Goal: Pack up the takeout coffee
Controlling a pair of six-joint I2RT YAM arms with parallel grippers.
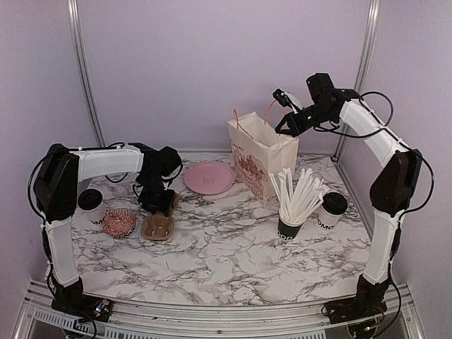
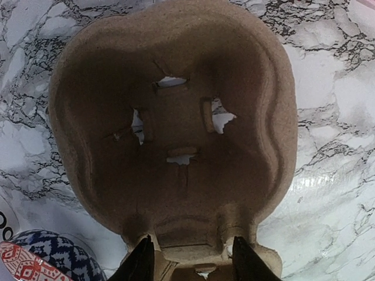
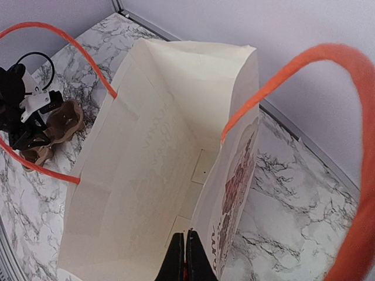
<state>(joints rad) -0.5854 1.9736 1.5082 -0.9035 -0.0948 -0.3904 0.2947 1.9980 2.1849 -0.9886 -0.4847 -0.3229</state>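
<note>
Two takeout coffee cups stand on the marble table, one at the left [image 1: 90, 203] and one at the right [image 1: 332, 209], both white with black lids. A brown pulp cup carrier [image 2: 176, 117] lies between the left cup and the pink plate. My left gripper [image 2: 190, 257] reaches down over the carrier [image 1: 157, 227], its fingers closing on the carrier's narrow middle. My right gripper [image 3: 186, 237] is shut on an orange handle [image 3: 328, 55] of the white paper bag [image 1: 261, 159], holding it up above the open, empty bag [image 3: 146, 175].
A black cup of white straws [image 1: 293, 201] stands between the bag and the right coffee. A pink plate [image 1: 209, 176] lies behind the carrier. A red patterned cup [image 1: 119, 222] sits to the carrier's left. Walls close in at the back and sides.
</note>
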